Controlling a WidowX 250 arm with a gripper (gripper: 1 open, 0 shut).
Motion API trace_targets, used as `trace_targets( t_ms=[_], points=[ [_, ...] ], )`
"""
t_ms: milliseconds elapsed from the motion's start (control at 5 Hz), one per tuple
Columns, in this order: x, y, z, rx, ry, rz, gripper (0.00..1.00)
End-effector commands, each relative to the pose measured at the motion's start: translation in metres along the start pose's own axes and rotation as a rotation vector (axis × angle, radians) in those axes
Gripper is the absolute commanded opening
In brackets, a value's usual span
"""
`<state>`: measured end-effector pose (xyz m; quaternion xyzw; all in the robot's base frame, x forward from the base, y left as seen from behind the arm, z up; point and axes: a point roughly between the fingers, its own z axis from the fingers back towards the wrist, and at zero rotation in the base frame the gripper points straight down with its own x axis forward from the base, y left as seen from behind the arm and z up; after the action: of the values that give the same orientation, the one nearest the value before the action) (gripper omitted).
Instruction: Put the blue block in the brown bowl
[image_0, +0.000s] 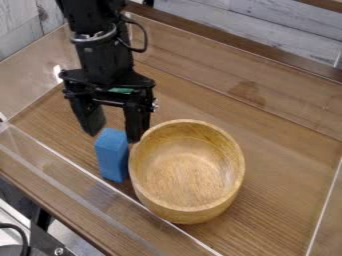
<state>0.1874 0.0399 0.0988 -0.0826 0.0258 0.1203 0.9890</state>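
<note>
The blue block (112, 156) stands on the wooden table just left of the brown bowl (189, 169), almost touching its rim. My black gripper (112, 124) hangs straight down right above and slightly behind the block. Its two fingers are spread wide, one at the left (90, 119) and one at the right (136, 123), with nothing between them. The fingertips sit about level with the block's top. The bowl is empty inside.
A clear plastic wall (54, 165) runs along the table's near left edge, close to the block. Another clear wall (325, 215) stands at the right. Bare wooden tabletop (254, 90) stretches behind the bowl.
</note>
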Motion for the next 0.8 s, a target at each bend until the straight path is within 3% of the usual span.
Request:
trace_targets(
  t_ms=[0, 600],
  points=[
    [0.0049, 0.0022, 0.0062, -0.006, -0.035, 0.015, 1.00],
    [0.0078, 0.0046, 0.0046, -0.024, -0.044, 0.031, 1.00]
  ],
)
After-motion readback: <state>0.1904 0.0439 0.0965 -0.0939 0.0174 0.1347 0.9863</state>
